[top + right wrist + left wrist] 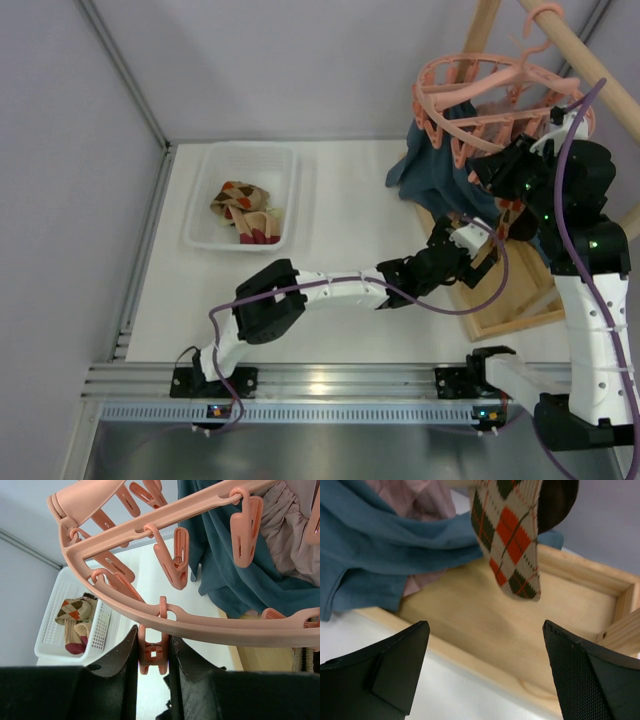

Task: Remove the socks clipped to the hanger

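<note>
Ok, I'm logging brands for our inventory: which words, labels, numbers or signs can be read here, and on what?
None readable in any view.
The pink hanger, its clips, the white basket and the wooden base are unmarked; the argyle sock bears only a diamond pattern.

Two arms up: left arm (330, 288) and right arm (592, 335), both white shells with chunky black joints. Purple cable (470, 310) runs along each. Green lights (595, 243) dot the right one. Left hand (482, 640) is black, with a finely textured pad (580, 680); right hand (152, 652) is matte black too
</note>
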You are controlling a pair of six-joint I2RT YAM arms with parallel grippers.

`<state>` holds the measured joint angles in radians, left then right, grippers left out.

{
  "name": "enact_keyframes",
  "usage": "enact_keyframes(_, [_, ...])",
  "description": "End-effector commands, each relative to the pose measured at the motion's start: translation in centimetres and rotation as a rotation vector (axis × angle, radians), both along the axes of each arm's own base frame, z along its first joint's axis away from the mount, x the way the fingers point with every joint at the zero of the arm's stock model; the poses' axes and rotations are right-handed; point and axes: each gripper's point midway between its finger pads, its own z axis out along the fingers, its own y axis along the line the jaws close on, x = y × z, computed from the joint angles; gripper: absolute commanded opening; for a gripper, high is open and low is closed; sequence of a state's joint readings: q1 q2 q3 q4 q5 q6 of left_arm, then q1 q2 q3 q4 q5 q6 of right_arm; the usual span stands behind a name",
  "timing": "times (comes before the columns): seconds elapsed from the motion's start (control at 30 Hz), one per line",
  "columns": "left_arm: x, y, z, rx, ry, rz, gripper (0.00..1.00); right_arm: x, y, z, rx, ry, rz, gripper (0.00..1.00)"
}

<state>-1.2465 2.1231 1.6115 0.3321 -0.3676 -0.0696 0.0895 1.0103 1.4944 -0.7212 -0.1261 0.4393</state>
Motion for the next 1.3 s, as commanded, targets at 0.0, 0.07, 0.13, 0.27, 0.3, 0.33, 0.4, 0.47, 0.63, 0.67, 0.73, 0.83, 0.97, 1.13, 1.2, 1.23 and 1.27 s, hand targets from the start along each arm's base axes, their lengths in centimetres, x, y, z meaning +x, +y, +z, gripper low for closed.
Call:
enact_keyframes(0.0, [-0.5, -3.1, 4.7, -0.150, -0.063, -0.037, 0.98, -0.7, 0.0, 2.5, 0.018, -0.066, 0.002, 0.00])
enact_keyframes(0.07, [-0.7, -4.0, 4.3, -0.160, -0.053, -0.046, 0.98, -0.6, -0.1, 2.1, 0.020, -0.064, -0.002, 0.00])
enact_keyframes(0.13, [-0.8, -4.8, 3.8, -0.168, -0.041, -0.053, 0.98, -0.6, 0.1, 1.6, 0.033, -0.061, 0.000, 0.00])
enact_keyframes(0.27, [-0.6, -6.4, 2.6, -0.179, -0.028, -0.065, 0.98, -0.9, 0.3, 1.2, 0.053, -0.069, 0.009, 0.00])
enact_keyframes(0.3, [-0.4, -6.6, 2.3, -0.184, -0.022, -0.057, 0.98, -0.8, 0.3, 1.1, 0.055, -0.070, 0.010, 0.00])
enact_keyframes(0.33, [-0.3, -7.0, 2.2, -0.187, -0.026, -0.054, 0.98, -0.8, 0.4, 1.0, 0.058, -0.068, 0.011, 0.00])
enact_keyframes(0.4, [0.4, -7.7, 1.3, -0.176, -0.045, -0.036, 0.98, -0.8, 0.5, 1.0, 0.058, -0.066, 0.015, 0.00])
enact_keyframes(0.47, [1.6, -7.5, -0.2, -0.154, -0.056, 0.033, 0.98, -0.9, 0.5, 1.1, 0.062, -0.073, 0.017, 0.00])
enact_keyframes(0.63, [3.7, -6.6, -0.8, -0.141, -0.073, 0.109, 0.90, -1.1, 0.3, 0.9, 0.063, -0.073, 0.006, 0.00])
enact_keyframes(0.67, [3.7, -6.6, -1.1, -0.131, -0.075, 0.100, 0.89, -1.1, 0.3, 0.9, 0.067, -0.073, 0.006, 0.00])
enact_keyframes(0.73, [4.5, -6.2, -1.0, -0.122, -0.089, 0.110, 0.83, -1.2, 0.3, 1.0, 0.065, -0.072, 0.005, 0.00])
enact_keyframes(0.83, [4.9, -6.1, -1.3, -0.107, -0.097, 0.105, 0.77, -1.5, 0.0, 1.2, 0.046, -0.080, -0.005, 0.00])
enact_keyframes(0.97, [5.5, -5.6, -2.5, -0.083, -0.096, 0.130, 0.77, -1.7, -0.5, 0.8, 0.016, -0.080, -0.023, 0.00])
enact_keyframes(1.13, [6.3, -5.0, -2.9, -0.090, -0.072, 0.146, 0.65, -1.4, 0.5, -0.1, 0.028, -0.052, 0.035, 0.00])
enact_keyframes(1.2, [6.6, -4.6, -2.6, -0.100, -0.068, 0.160, 0.62, -1.3, 0.6, -0.2, 0.027, -0.040, 0.038, 0.00])
enact_keyframes(1.23, [6.6, -4.6, -2.2, -0.105, -0.068, 0.157, 0.59, -1.3, 0.7, 0.2, 0.027, -0.046, 0.045, 0.00])
enact_keyframes(1.27, [6.7, -4.6, -2.2, -0.108, -0.065, 0.156, 0.56, -1.3, 0.7, 0.3, 0.025, -0.042, 0.050, 0.00])
